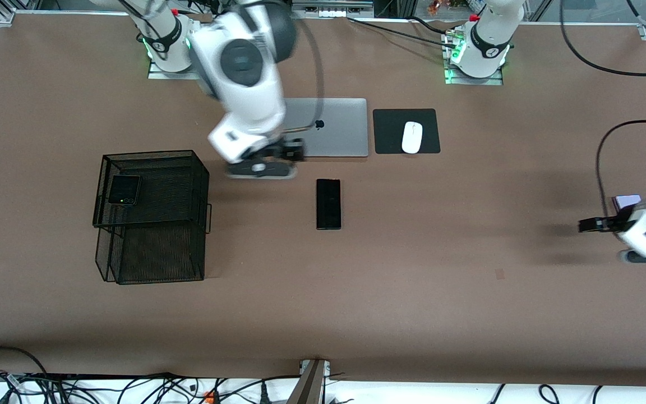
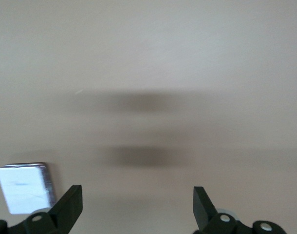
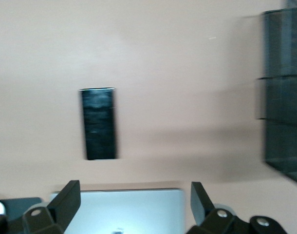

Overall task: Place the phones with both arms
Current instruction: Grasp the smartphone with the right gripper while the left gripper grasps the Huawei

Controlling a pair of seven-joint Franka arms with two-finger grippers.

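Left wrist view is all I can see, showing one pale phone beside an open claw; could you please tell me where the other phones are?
Observer: A long slim black phone lies flat on the table, nearer the front camera than the grey laptop.
Operator: Thank you. Is there a third phone anywhere?
Observer: Yes, a small black phone with a green dot lies on the top level of the black mesh rack, toward the right arm's end of the table.
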